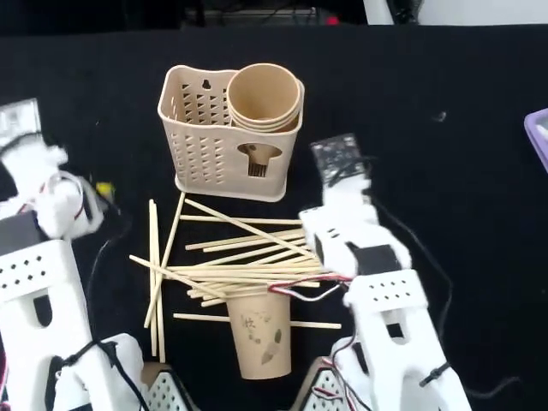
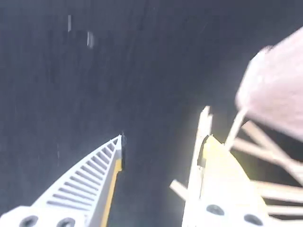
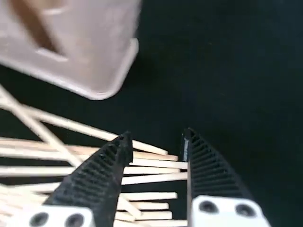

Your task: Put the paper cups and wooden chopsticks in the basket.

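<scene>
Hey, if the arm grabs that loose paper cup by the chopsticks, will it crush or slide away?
Paper cup looks thin-walled, so a hard squeeze would probably dent it. It seems light and overlaps the chopsticks, so a nudge may well shift it and the sticks.

high: fixed above the near edge, looks down and far over the worktop [image 1: 445, 171], both arms, basket [image 1: 205, 145], chopsticks [image 1: 240, 265] | left wrist: low, close, looks past the left pincer [image 2: 162, 126] at chopsticks | right wrist: low, close, looks past the right pincer [image 3: 156, 135] at chopsticks and basket corner | shared by all: chopsticks
</scene>
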Robot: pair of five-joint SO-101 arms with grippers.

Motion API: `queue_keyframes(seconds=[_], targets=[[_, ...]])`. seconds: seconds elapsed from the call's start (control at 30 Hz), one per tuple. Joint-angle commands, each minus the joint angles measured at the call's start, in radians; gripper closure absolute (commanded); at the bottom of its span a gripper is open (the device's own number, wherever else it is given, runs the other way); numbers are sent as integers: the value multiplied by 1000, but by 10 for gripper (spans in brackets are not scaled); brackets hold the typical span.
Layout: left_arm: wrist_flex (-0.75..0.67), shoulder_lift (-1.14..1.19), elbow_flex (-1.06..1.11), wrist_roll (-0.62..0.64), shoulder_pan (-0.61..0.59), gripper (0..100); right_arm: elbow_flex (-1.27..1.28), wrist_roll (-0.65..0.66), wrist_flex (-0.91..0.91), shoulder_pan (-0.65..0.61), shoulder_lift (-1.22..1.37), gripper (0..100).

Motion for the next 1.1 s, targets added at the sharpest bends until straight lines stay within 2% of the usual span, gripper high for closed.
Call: queue_keyframes(seconds=[0.0, 0.1, 0.23, 0.47, 0.6, 0.87, 0.97, 1.07], targets=[[-34, -11, -228, 94, 101, 727, -5, -23, -25, 38, -35, 825], [-117, -11, -311, 155, 205, 727, -4, -23, -25, 38, -33, 825], [-267, 35, -321, 158, 334, 729, -1, -17, -26, 43, -35, 825], [-391, 308, -406, 150, 361, 729, 1, -15, -26, 38, -33, 825], [-374, 482, -512, 94, 371, 729, -1, -15, -26, 38, -35, 825], [-227, 687, -639, 18, 403, 733, -1, -15, -26, 38, -35, 823], [-226, 718, -639, 25, 404, 804, -1, -15, -26, 38, -35, 823], [-227, 730, -631, 26, 441, 948, -4, -15, -26, 46, -36, 825]])
